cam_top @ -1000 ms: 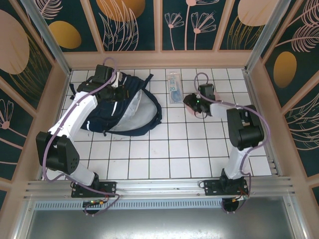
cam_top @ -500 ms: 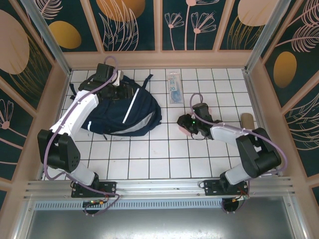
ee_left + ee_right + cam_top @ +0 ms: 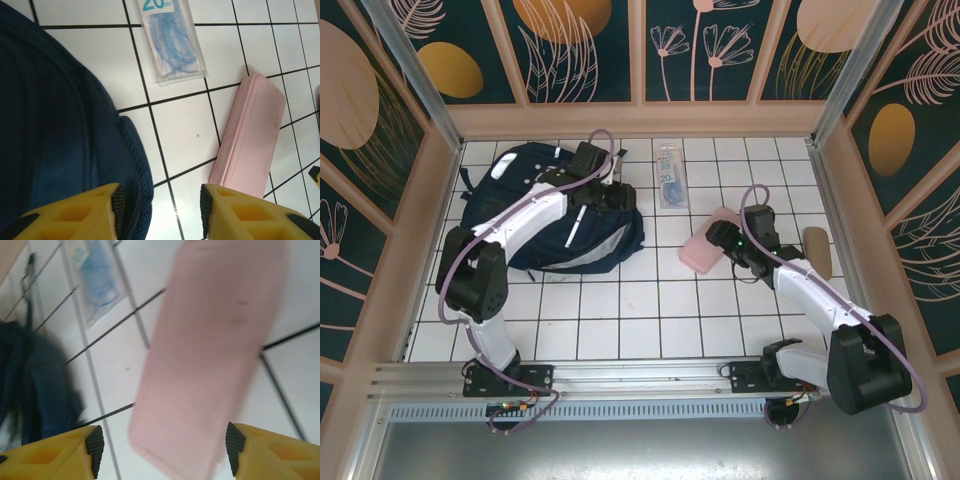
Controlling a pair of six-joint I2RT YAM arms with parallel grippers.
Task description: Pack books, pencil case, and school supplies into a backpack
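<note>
Two open hands, nothing gripped. Right hand point(image 3: 164, 445) has its jaws part open by the pencil case point(image 3: 708, 242), which lies flat on the tiled surface point(image 3: 650, 310), near the backpack point(image 3: 545, 250) on its right side. In the wrist view the case sits between the black pads point(image 3: 95, 444), but that view is smeared, so I can't tell if either pad touches it. Left hand point(image 3: 160, 207) hangs over the backpack's right edge, jaws apart above fabric and bare tile.

Risks as I read them:
- Case: smooth pale pink shell, looks rigid, rounded corners, seam along one side, on glossy tile. An off-centre close would probably skid or spin it rather than lift it.
- Backpack: limp navy fabric, mesh-textured edge, slumped flat. No open mouth visible from above and nothing holds one open, so a carried case would likely land on the bag, not in it.
- Clear packet point(image 3: 170, 45): thin, flat, slick, blue print inside, lying beyond the case. Hard to get under; likely to slide.
- Tan roll point(image 3: 817, 252): oblong, rounded ends, near the right wall. A nudge from the right arm could send it rolling.
</note>
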